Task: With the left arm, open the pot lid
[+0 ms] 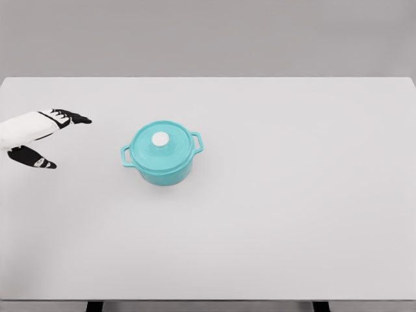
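A turquoise pot (162,162) with two side handles stands on the white table (292,208), left of the middle. Its turquoise lid (162,146) lies closed on top, with a white round knob (160,139) at its centre. My left hand (62,138) comes in at the left edge, well to the left of the pot and apart from it. Its fingers (77,118) are spread and its thumb points down; it holds nothing. The right arm is out of view.
The table's front edge runs along the bottom, with dark legs showing below it. A grey wall stands behind the far edge.
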Available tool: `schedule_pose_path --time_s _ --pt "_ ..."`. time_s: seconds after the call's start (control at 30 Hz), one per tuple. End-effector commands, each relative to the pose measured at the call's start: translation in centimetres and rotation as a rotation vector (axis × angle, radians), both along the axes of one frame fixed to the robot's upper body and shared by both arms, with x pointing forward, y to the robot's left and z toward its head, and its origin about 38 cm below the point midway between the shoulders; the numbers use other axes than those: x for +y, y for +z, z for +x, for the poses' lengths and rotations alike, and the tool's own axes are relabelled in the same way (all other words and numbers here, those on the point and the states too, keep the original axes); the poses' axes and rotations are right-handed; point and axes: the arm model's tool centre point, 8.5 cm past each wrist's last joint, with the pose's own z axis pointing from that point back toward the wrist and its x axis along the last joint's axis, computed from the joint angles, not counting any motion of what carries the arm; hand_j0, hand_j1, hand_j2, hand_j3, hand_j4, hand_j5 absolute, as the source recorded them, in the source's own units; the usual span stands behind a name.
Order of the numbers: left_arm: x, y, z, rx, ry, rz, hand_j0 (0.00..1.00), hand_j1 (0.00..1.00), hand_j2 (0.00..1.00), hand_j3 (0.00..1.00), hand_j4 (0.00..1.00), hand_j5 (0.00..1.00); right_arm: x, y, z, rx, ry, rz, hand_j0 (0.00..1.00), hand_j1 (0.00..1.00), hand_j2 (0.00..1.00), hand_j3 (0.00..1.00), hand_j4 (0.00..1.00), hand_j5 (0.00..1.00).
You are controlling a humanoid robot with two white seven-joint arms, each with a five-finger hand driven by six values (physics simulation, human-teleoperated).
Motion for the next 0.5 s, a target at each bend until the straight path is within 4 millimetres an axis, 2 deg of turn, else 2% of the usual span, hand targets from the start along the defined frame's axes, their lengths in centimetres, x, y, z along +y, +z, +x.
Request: schedule_pose_path --time_s 0.0,0.2,0.33,0.4,0.47 --pt "-0.1 0.0 0.0 0.002 -0.002 -0.005 1.00 1.00 1.00 1.00 1.00 1.00 0.0 0.0 0.0 0.002 0.001 0.004 1.00 1.00 1.00 1.00 1.00 1.00" --pt "-0.9 -0.6 0.0 0.019 -0.024 0.005 1.00 1.00 1.00 1.00 1.00 1.00 -0.1 0.0 -0.4 0.009 0.000 -0.005 1.00 1.00 1.00 1.00 1.00 1.00" --pt "-0.8 -0.1 0.1 0.008 -0.028 0.021 1.00 1.00 1.00 1.00 1.00 1.00 -0.1 0.0 -0.4 0.009 0.000 -0.005 1.00 1.00 1.00 1.00 1.00 1.00" --pt "-1.4 -0.5 0.0 0.001 -0.042 0.082 1.00 1.00 1.00 1.00 1.00 1.00 -0.1 0.0 -0.4 0.008 -0.001 -0.006 1.00 1.00 1.00 1.00 1.00 1.00" --pt "-3.3 0.2 0.5 -0.017 -0.105 0.136 1.00 1.00 1.00 1.00 1.00 1.00 -0.1 0.0 -0.4 0.008 -0.001 -0.006 1.00 1.00 1.00 1.00 1.00 1.00"
